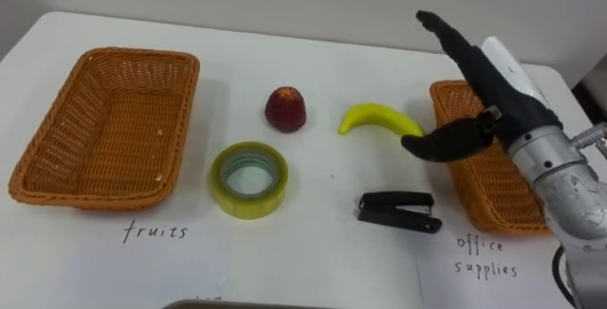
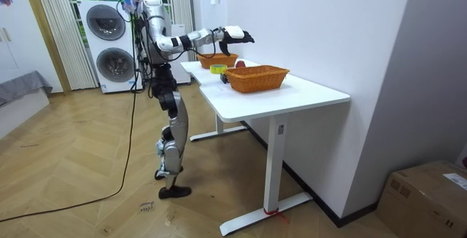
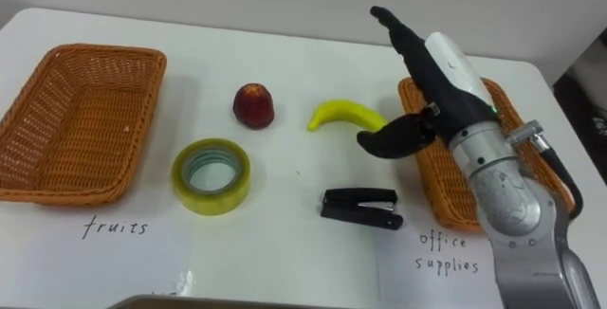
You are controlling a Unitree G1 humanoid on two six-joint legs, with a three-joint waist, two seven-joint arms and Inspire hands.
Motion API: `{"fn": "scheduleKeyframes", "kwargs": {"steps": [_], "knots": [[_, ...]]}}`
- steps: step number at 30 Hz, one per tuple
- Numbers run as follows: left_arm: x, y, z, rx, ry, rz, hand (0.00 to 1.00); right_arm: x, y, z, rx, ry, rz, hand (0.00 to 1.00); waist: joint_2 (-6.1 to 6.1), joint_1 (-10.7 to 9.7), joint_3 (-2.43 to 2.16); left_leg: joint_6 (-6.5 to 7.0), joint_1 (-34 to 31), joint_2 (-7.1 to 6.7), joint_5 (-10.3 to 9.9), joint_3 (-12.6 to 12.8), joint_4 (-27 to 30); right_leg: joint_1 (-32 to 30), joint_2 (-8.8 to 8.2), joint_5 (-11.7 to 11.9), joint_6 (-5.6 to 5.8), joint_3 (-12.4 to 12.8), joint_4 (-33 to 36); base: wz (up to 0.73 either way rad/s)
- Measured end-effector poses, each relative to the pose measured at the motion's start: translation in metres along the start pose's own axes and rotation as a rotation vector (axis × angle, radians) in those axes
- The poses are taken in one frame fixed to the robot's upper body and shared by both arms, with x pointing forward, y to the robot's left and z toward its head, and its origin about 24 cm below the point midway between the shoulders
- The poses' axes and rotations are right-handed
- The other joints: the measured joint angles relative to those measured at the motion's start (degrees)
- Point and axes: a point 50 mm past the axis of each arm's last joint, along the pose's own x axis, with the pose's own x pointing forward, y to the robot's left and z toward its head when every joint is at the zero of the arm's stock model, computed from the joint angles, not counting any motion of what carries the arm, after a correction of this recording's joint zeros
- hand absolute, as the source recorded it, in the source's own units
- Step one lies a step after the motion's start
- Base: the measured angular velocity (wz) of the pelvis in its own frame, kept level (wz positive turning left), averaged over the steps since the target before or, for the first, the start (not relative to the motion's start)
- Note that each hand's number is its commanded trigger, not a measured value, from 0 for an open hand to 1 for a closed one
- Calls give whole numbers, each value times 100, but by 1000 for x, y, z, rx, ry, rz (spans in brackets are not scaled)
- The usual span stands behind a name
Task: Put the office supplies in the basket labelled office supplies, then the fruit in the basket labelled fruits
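Closest to the robot on the white worktop (image 1: 313, 252), a black stapler (image 1: 398, 210) lies flat and closed, just left of the front corner of the right basket (image 1: 474, 195). To its left and slightly further back, a roll of yellow-green tape (image 1: 248, 179) lies flat with its hole facing up, near the front right corner of the left basket (image 1: 114, 129). There is handwriting on the worktop in front of each basket.

Next row back: a red apple (image 1: 285, 109) stands alone behind the tape, touching nothing. To its right is the banana (image 1: 377, 119), curved, lying on the worktop between the apple and the right basket. All four things are out on the worktop, and what shows of both baskets' insides is bare wicker.

Now the right hand (image 1: 484, 86): it comes in from the right, above the left rim of the right basket. Its fingers (image 1: 446, 34) are stretched straight, pointing away from the robot, with the thumb spread out toward the banana's right end. It grips nothing. In the room view it is raised clear above the worktop.

The robot stands upright at the worktop's long side, with stacked washing machines (image 2: 108, 44) behind it.
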Motion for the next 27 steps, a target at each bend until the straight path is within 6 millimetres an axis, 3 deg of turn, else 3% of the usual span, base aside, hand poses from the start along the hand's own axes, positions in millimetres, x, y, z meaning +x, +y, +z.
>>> {"fn": "scheduleKeyframes", "kwargs": {"steps": [15, 27], "knots": [[2, -4, 7, 32, -14, -19, 0, 0, 10, 1, -13, -1, 118, 0, 130, -5, 6, 1, 4, 4, 0, -1, 1, 31, 7, 30, 0, -7, 1, 0], [3, -4, 11, 32, -23, -24, 0, -3, 23, 0, -9, 13, 256, 0, 117, 138, -9, 1, 40, 0, 0, 4, 7, 34, 4, 30, 0, 6, 0, 0]]}}
